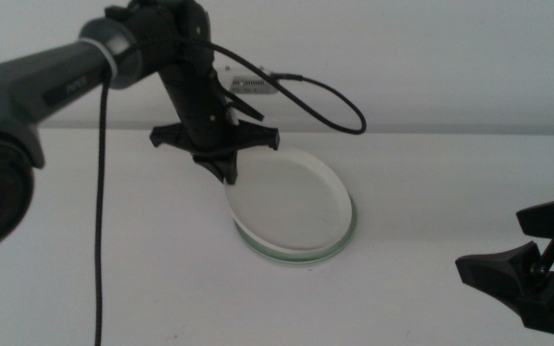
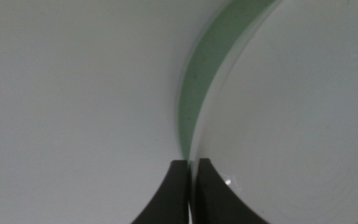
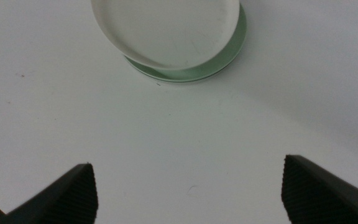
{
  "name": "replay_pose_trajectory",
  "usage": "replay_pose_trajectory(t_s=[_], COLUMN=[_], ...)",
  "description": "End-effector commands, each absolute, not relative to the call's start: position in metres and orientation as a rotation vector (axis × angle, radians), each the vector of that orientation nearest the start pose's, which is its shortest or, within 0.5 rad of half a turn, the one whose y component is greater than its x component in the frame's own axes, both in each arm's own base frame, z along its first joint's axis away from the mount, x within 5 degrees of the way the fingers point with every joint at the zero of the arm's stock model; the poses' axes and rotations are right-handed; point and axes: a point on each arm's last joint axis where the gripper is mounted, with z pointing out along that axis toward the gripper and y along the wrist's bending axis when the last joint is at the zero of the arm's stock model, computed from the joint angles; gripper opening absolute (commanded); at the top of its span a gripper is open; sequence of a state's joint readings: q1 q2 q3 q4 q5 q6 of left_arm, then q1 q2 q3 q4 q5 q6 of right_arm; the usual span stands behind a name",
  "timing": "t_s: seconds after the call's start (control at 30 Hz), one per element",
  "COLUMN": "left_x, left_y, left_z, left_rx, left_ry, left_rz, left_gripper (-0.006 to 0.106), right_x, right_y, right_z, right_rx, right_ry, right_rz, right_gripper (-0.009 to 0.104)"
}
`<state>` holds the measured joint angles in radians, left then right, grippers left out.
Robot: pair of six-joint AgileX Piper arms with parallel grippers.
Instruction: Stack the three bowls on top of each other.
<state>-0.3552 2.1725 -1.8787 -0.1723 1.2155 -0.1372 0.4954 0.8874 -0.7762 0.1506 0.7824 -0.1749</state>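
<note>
A cream-white bowl (image 1: 287, 197) lies on top of a pale mint green bowl (image 1: 303, 258), whose rim shows under its near and right edges. My left gripper (image 1: 227, 175) reaches down from the left and is shut on the cream-white bowl's far-left rim; the left wrist view shows its jaws (image 2: 191, 171) pinching that rim, with the white bowl (image 2: 303, 112) beside the green rim (image 2: 197, 93). My right gripper (image 1: 522, 245) waits open and empty at the lower right. In its wrist view (image 3: 188, 193) the white bowl (image 3: 166, 31) sits shifted off centre on the green one (image 3: 232, 53). The grey bowl is not visible.
The white table (image 1: 113, 269) surrounds the stack. A black cable (image 1: 335, 101) loops from the left arm behind the bowls. A small grey device (image 1: 253, 86) sits on the left arm.
</note>
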Motion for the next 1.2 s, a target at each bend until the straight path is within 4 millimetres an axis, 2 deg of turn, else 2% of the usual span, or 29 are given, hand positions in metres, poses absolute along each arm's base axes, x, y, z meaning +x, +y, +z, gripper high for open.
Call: replay_pose_trajectory(t_s=[0.0,0.4,0.53,0.63,0.73,0.8,0.87,0.9,0.97,1.07,1.17], left_x=[0.422,0.431,0.433,0.432,0.426,0.420,0.407,0.398,0.373,0.328,0.275], left_y=[-0.177,-0.181,-0.182,-0.179,-0.171,-0.159,-0.142,-0.136,-0.124,-0.103,-0.082], left_z=[0.211,0.190,0.187,0.190,0.214,0.240,0.277,0.296,0.331,0.362,0.374], left_rx=[0.260,0.298,0.306,0.314,0.373,0.424,0.444,0.458,0.489,0.465,0.414], left_ry=[3.026,2.998,2.991,2.990,2.974,2.946,2.913,2.876,2.792,2.673,2.565], left_rz=[-0.335,-0.356,-0.357,-0.334,-0.299,-0.254,-0.183,-0.160,-0.142,-0.101,-0.062], left_gripper=[-0.001,0.002,0.014,0.035,0.058,0.074,0.090,0.094,0.094,0.094,0.094], right_x=[0.141,0.141,0.141,0.141,0.141,0.141,0.141,0.141,0.141,0.141,0.141], right_y=[0.087,0.087,0.087,0.087,0.087,0.087,0.087,0.087,0.087,0.087,0.087], right_z=[0.317,0.317,0.317,0.317,0.317,0.317,0.317,0.317,0.317,0.317,0.317], right_rx=[-0.717,-0.716,-0.716,-0.716,-0.716,-0.716,-0.716,-0.716,-0.716,-0.716,-0.716], right_ry=[2.270,2.268,2.268,2.268,2.268,2.268,2.268,2.268,2.268,2.268,2.268], right_rz=[0.322,0.322,0.322,0.322,0.322,0.322,0.322,0.322,0.322,0.322,0.322], right_gripper=[0.079,0.079,0.079,0.079,0.079,0.079,0.079,0.079,0.079,0.079,0.079])
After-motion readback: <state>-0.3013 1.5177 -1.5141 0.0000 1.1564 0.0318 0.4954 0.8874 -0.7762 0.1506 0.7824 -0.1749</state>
